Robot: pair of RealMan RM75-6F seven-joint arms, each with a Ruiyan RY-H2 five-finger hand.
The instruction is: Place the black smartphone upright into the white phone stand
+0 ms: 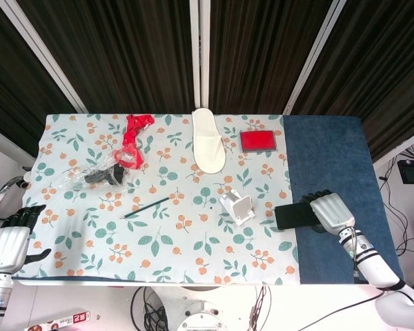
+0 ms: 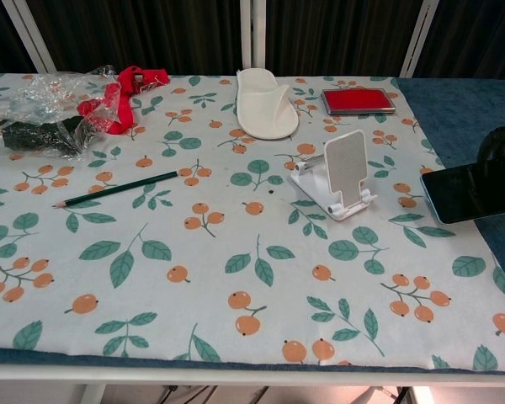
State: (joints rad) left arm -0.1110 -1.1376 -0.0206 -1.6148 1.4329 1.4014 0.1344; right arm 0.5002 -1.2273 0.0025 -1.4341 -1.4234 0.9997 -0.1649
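Observation:
My right hand (image 1: 330, 212) grips the black smartphone (image 1: 294, 215) at the table's right, where the floral cloth meets the blue cloth. The phone (image 2: 471, 192) is lifted off the surface and tilted, its screen facing the chest camera. In the chest view only a dark part of the right hand (image 2: 498, 145) shows above the phone. The white phone stand (image 1: 237, 206) stands empty just left of the phone, its backrest (image 2: 348, 171) upright. My left hand (image 1: 9, 244) hangs off the table's front left corner, fingers apart, holding nothing.
A white slipper (image 1: 208, 141) and a red case (image 1: 258, 141) lie at the back. A pencil (image 1: 145, 207) lies left of the stand. A plastic bag with a dark object (image 1: 96, 176) and a red strap (image 1: 132, 141) sit at the back left.

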